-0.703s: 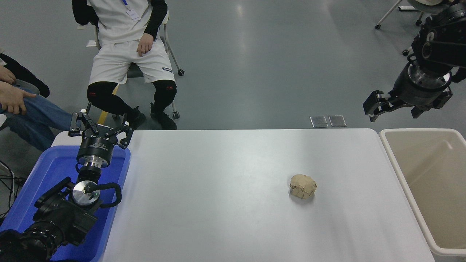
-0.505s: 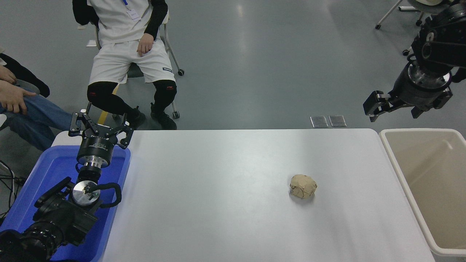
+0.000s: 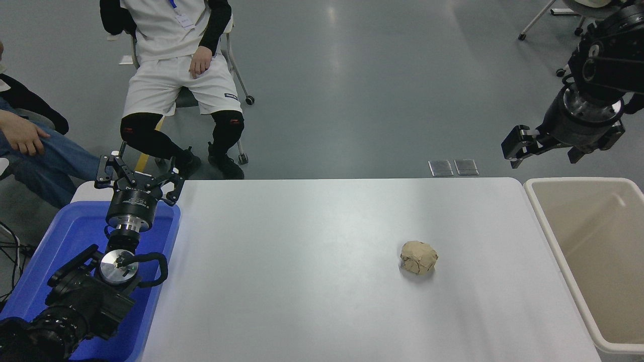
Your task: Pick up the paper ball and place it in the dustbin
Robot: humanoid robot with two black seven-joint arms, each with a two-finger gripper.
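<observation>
one right gripper (image 3: 546, 149) high beyond the dustbin (image 3: 563, 236), empty

white table (image 3: 302, 281); paper ball (image 3: 419, 257) lying on it

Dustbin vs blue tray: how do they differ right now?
The dustbin is cream-beige and stands off the table's right end; the blue tray sits at its left end. The dustbin looks deep and nothing shows inside it; the tray looks shallower, with the parked left gripper and its arm over it. Both are rectangular plastic.
</observation>
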